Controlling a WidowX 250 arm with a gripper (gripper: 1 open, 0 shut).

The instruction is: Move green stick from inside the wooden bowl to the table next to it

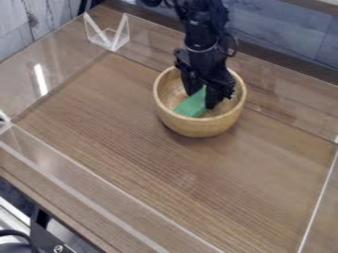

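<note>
Dark wood-grain table is stretching out to the left of and below the pincer, with clear plastic walls standing along its edges and a small clear plastic stand sitting well off to the pincer's upper left. Directly under the pincer, the wooden bowl is resting on the table. The black pincer is reaching steeply down into the bowl with its fingers open around the green stick, which is lying tilted inside the bowl.
</note>
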